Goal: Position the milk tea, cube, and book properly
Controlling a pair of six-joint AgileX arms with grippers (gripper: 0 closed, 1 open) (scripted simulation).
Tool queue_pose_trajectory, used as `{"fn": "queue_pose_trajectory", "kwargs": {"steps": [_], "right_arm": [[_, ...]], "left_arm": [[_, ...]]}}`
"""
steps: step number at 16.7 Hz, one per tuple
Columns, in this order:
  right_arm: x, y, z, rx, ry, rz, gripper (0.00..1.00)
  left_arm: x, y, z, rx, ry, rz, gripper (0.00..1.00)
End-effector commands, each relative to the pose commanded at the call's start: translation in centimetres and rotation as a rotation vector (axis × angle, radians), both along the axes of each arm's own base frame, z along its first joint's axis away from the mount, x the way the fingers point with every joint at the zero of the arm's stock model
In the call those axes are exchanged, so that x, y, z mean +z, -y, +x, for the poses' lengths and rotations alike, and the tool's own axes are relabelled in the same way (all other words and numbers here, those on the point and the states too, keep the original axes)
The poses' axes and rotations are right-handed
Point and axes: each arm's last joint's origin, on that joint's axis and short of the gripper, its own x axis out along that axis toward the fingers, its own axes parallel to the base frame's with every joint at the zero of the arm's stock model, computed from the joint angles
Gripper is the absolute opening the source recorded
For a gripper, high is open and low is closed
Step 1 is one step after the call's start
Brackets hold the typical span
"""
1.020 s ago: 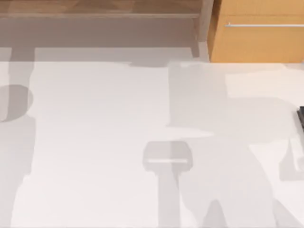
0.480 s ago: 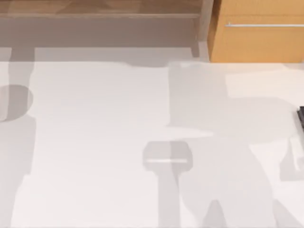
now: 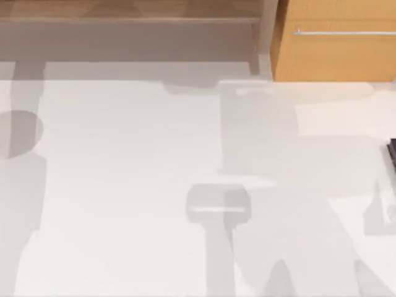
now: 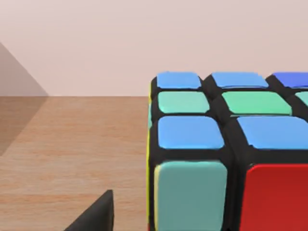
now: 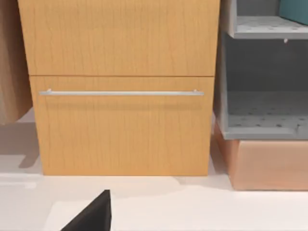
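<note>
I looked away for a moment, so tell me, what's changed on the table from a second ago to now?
Only shadows on the white table shifted a little: the shadow near the right edge changed shape slightly, and a lighter patch appeared below the cabinet. Nothing is seen being grasped or released. The cabinet and the dark object at the table's right edge stayed put.
</note>
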Motion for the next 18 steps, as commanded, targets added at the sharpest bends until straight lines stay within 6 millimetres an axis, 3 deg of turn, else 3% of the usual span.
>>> {"fn": "queue_pose_trajectory", "kwargs": {"steps": [4, 9, 12, 15, 18], "right_arm": [[0.0, 0.0, 0.0, 0.0, 0.0, 0.0, 1.0], [0.0, 0.0, 0.0, 0.0, 0.0, 0.0, 1.0], [0.0, 0.0, 0.0, 0.0, 0.0, 0.0, 1.0], [0.0, 0.0, 0.0, 0.0, 0.0, 0.0, 1.0], [0.0, 0.0, 0.0, 0.0, 0.0, 0.0, 1.0]], "left_arm": [[0.0, 0.0, -1.7, 0.0, 0.0, 0.0, 1.0], [-0.1, 0.2, -1.7, -0.005, -0.002, 0.0, 1.0], [0.0, 0.7, -2.9, -0.004, -0.008, -0.002, 1.0], [0.3, 1.7, -6.4, -0.002, -0.017, -0.005, 1.0], [0.0, 3.1, -12.3, -0.002, -0.018, -0.007, 1.0]]}}
